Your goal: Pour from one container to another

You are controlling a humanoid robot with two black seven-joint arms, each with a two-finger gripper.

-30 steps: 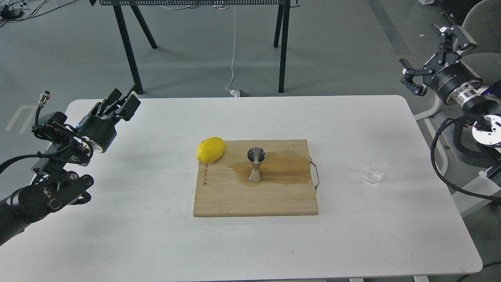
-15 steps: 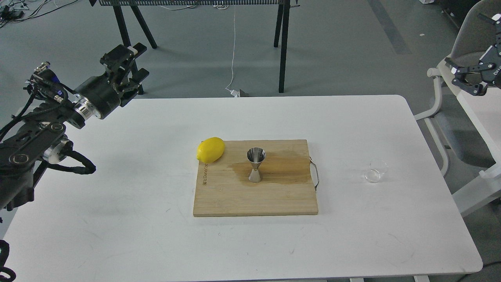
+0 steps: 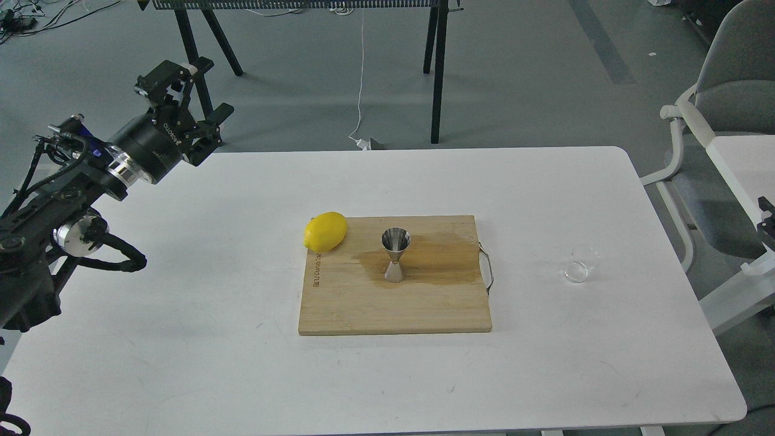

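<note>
The clear glass cup point(image 3: 581, 264) stands upright on the white table point(image 3: 181, 339), to the right of the wooden cutting board point(image 3: 393, 309). The steel jigger point(image 3: 395, 255) stands upright on the middle of that board, on a dark wet patch. My left gripper point(image 3: 192, 97) is raised over the table's far left corner, open and empty, far from both cups. Of my right arm only a small dark piece point(image 3: 768, 221) shows at the right edge, well right of the glass cup; its fingers cannot be made out.
A yellow lemon point(image 3: 326, 231) rests at the board's far left corner. The board has a metal handle point(image 3: 488, 274) on its right side. A grey chair point(image 3: 735, 91) stands off the table's right side, black table legs point(image 3: 437, 72) beyond the far edge.
My left gripper rose and swung toward the far left corner. My right arm withdrew rightward and downward, almost out of view. The cup, jigger and lemon stayed put.
</note>
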